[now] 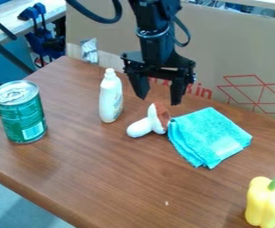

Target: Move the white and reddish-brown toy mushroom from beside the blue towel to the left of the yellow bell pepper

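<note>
Hanging spread and empty, the pincer (159, 94) is held near the white-and-brown toy (140, 128) and the folded turquoise cloth (208, 136).

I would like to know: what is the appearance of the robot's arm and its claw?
The arm is black, with jointed segments and black cables looping at both sides. The claw is also black: a wide crossbar carrying two angular fingers that taper toward their tips.
</note>
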Robot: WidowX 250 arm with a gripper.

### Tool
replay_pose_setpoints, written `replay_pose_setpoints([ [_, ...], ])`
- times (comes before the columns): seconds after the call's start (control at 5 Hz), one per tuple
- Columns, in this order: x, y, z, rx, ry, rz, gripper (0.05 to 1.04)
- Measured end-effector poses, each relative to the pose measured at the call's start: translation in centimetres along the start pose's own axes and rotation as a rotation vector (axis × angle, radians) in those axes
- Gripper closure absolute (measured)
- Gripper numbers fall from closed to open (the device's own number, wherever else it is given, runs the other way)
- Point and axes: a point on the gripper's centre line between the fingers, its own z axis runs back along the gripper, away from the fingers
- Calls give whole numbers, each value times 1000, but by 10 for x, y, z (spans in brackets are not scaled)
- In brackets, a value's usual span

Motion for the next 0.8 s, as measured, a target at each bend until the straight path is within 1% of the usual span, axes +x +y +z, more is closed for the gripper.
replay_pose_setpoints([
  [0.2, 4, 7, -15, 66, 8, 63, 82],
  [0.4, 8, 8, -26, 109, -14, 133, 82],
  [0.6, 12, 9, -34, 130, 2, 164, 82],
  [0.8, 13, 12, -43, 140, 22, 191, 82],
])
